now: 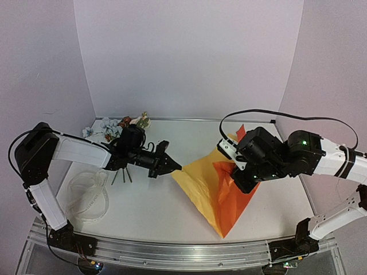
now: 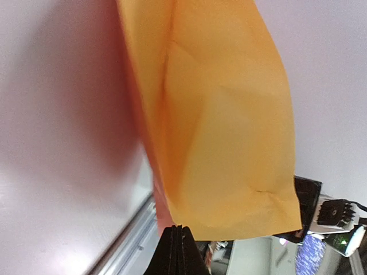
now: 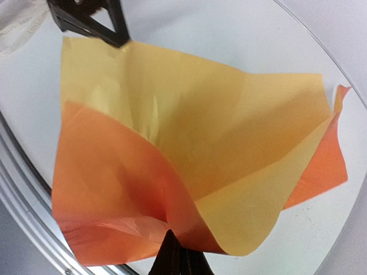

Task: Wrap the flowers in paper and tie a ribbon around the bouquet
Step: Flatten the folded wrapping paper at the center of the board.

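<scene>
White table [image 1: 155,212]; flowers [image 1: 112,127] visible only from above; paper [image 3: 189,120] fills wrist views.

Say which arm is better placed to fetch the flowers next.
Left, probably. The flowers lie at the far left, behind the left gripper; it need only release the paper corner it pinches. The right gripper pinches the paper farther away.

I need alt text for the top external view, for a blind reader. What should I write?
An orange and yellow paper is pinched between two grippers: the left gripper at its left corner, the right gripper at its right side. The flowers lie far left on the table, the ribbon coiled nearer.
</scene>
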Robot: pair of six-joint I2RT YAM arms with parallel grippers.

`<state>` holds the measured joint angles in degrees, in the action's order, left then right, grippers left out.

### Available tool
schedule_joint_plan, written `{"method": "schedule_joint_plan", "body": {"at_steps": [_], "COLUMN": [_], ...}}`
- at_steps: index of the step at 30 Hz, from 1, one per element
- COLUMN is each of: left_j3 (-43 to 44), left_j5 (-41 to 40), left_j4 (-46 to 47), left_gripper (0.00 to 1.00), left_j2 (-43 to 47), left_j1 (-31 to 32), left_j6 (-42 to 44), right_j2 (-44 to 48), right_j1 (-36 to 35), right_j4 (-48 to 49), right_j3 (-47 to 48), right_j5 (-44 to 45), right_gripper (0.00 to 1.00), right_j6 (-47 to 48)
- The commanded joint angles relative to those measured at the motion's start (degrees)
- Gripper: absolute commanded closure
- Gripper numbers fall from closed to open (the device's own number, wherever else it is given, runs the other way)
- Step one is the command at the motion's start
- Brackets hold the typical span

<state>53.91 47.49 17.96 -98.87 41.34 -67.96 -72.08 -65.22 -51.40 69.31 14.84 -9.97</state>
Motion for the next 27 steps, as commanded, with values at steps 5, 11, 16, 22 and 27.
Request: {"method": "schedule_joint_plan", "body": {"at_steps": [5,11,16,22,27], "left_j3": [-8.49,-15.92,-19.72,-22.94,-24.19], "left_j5": [-26.89,-34.96,-36.85,-36.35,-36.24], "left_j4": [-24.52,-29.32,-31.48,-30.21,-27.68], "left_gripper": [1.00,1.00,1.00,1.00,1.00], "left_j2": [16.71,26.12,29.95,30.25,29.43], "left_j1": [-4.17,-4.09,-3.81,-3.14,-1.97], "left_j6": [10.88,6.71,6.88,6.77,7.00], "right_j2": [5.69,8.05,7.81,7.08,9.02], "right_j1": [0.44,0.39,0.40,0.29,0.33], "right_j4": [-6.75,-9.03,-9.37,-9.37,-11.05], "right_j3": [-6.21,-12.51,-18.52,-23.36,-24.48], "right_j5": [16.76,20.30,20.15,18.67,16.28], "right_gripper": [1.00,1.00,1.00,0.80,0.30], "right_j6": [-2.83,-10.39,-20.05,-28.22,-29.65]}}
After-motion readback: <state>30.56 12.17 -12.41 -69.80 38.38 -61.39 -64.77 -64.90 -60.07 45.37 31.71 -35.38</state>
